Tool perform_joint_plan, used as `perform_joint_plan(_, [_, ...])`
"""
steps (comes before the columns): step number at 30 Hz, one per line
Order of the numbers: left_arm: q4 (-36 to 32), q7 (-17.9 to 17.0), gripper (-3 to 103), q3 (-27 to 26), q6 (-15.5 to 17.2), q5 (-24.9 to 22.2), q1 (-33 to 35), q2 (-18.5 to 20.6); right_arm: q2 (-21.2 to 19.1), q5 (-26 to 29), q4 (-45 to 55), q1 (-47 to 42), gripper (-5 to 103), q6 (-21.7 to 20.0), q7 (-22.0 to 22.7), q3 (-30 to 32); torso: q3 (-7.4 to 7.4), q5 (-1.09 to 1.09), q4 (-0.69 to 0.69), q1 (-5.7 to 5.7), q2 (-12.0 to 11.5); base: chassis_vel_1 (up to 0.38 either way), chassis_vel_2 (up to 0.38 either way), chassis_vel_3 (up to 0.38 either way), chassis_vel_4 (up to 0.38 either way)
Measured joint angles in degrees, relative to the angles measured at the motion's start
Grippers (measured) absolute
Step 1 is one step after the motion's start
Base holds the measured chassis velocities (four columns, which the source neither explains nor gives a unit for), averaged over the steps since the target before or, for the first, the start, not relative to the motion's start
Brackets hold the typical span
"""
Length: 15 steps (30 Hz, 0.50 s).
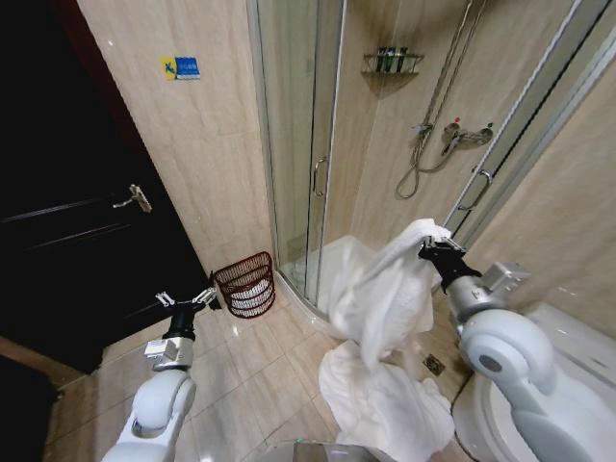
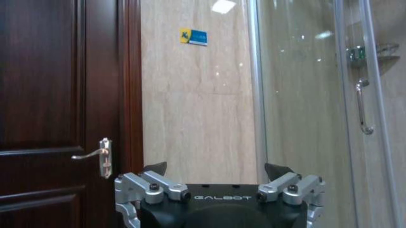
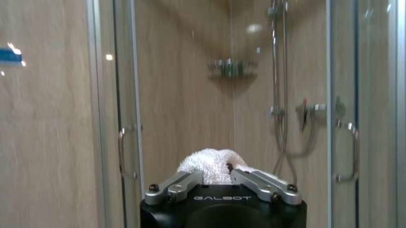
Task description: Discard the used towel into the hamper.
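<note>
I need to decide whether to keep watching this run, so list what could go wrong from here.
1. The right tool holds the towel by one end; its tail pools on the floor, so it may drag or snag under the base.
2. The hamper is small and already holds white items, so the large towel may spill over its rim.
3. The hamper stands near the open left tool, so the carry might crowd that arm.

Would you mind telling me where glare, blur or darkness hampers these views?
Head view: the door at left sinks into near-black, while the towel in the right pincer stays readable. Left wrist view: a ceiling light glares off the wall. Right wrist view: the shower fittings look soft.
</note>
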Motion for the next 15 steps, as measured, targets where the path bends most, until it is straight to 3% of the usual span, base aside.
perform_joint_plan(9, [-1.3, 0.1, 100, 0.1, 0.1, -0.2, 0.4, 0.1, -0.9, -0.5, 1.2, -1.4, 2, 0.5, -0.7, 3.6, -0.01, -0.01, 0.01, -0.01, 0.0, 0.0, 0.0, 0.0, 0.0])
perform_joint_plan(15, [-2.2, 0.1, 100, -0.1, 0.2, -0.2, 1.3, 0.2, -6.2, 4.1, 2.4, 2.5, 2, 0.8, -1.0, 8.0, 0.0, -0.02, 0.02, -0.01, 0.0, 0.0, 0.0, 0.0, 0.0])
